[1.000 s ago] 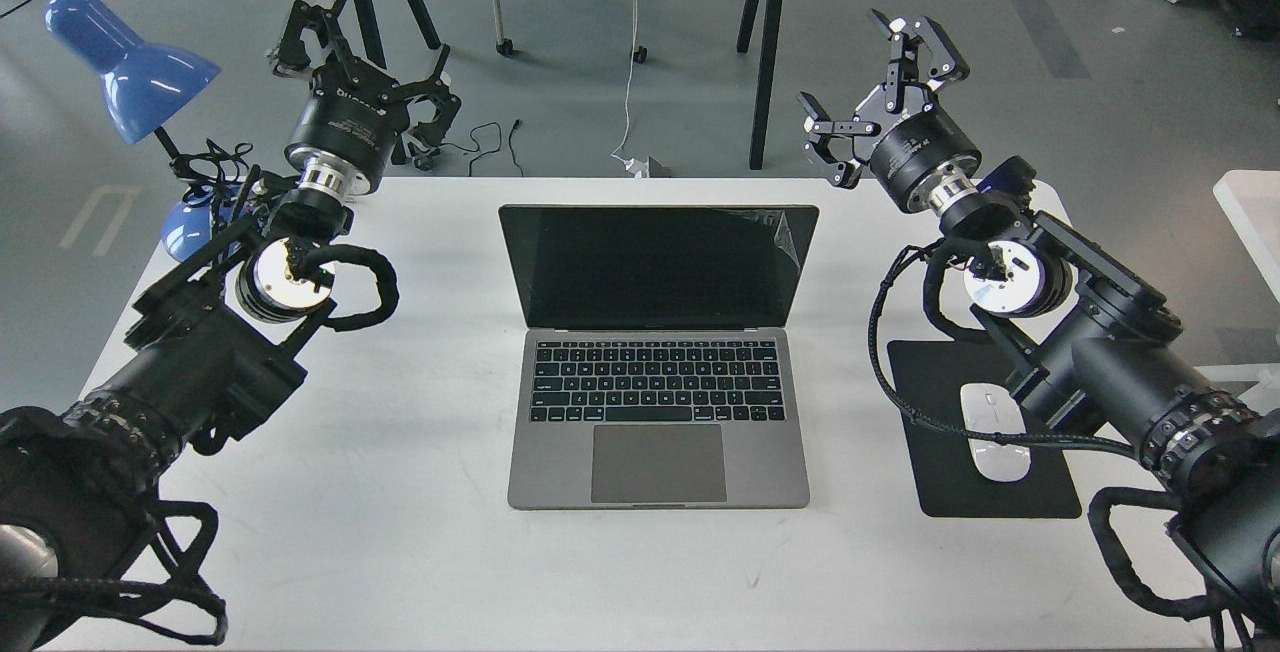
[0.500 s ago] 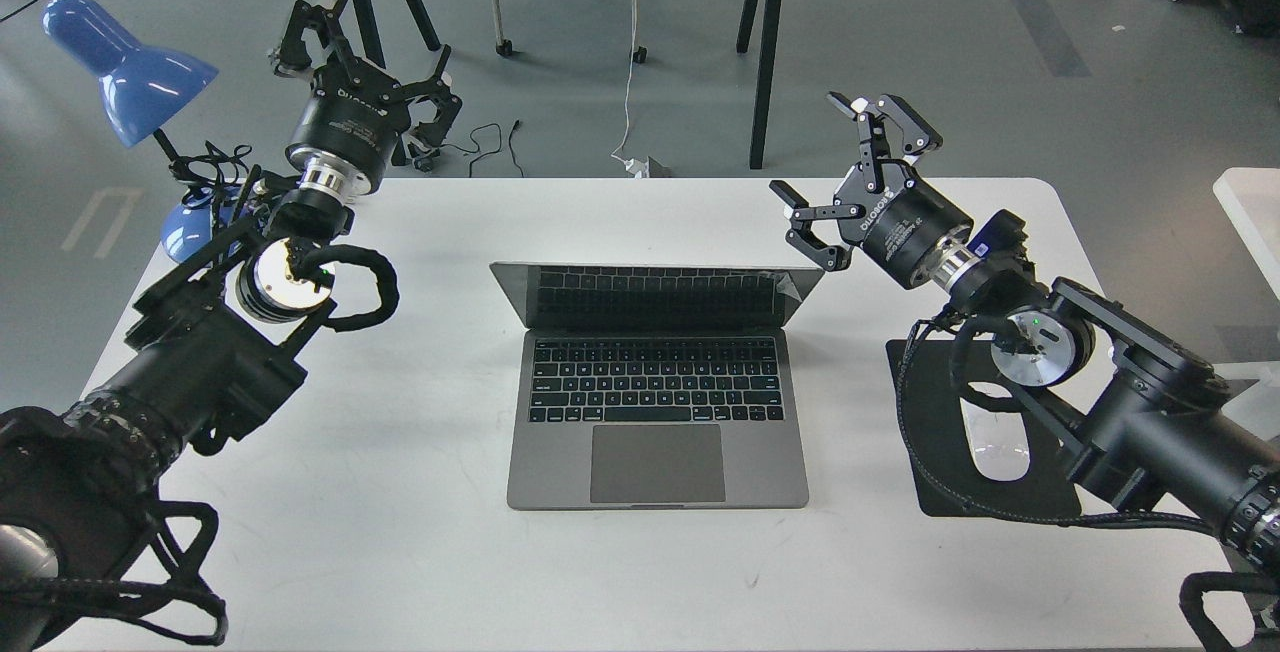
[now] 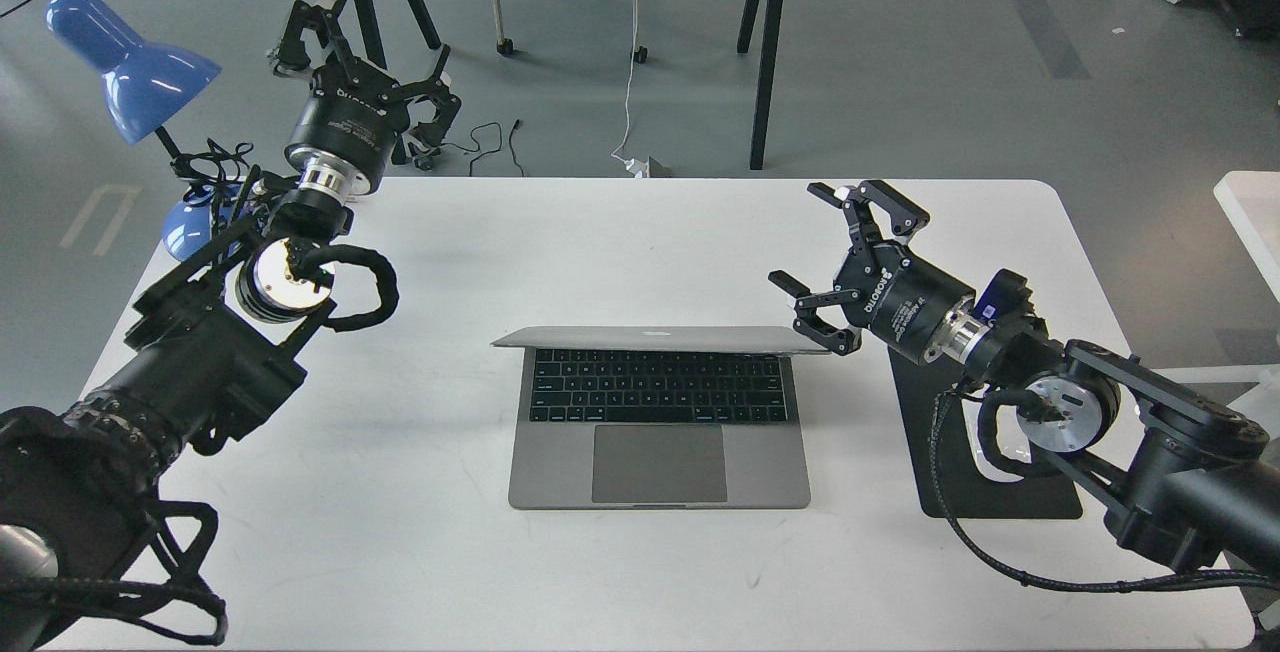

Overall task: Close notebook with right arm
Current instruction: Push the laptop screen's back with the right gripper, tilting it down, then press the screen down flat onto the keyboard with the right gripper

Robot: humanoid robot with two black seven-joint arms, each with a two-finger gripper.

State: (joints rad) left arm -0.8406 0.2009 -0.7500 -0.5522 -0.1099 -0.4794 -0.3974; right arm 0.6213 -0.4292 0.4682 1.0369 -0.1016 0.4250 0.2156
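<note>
The grey notebook (image 3: 655, 437) lies in the middle of the white table (image 3: 640, 232). Its lid (image 3: 655, 337) is tilted a little forward, seen almost edge-on above the keyboard's back row, with the keyboard and trackpad still showing. My right gripper (image 3: 815, 247) is open, with its lower finger (image 3: 815, 322) touching the lid's right rear corner. My left gripper (image 3: 355, 52) is open and empty, held high beyond the table's far left edge, away from the notebook.
A black mouse pad (image 3: 965, 477) with a white mouse lies right of the notebook, partly hidden under my right arm. A blue desk lamp (image 3: 130, 62) stands at the table's far left corner. Table legs and cables stand on the floor beyond.
My right gripper has moved forward and down, pushing the lid from leaning back to tilted a little forward over the keyboard. The left arm has not moved.
</note>
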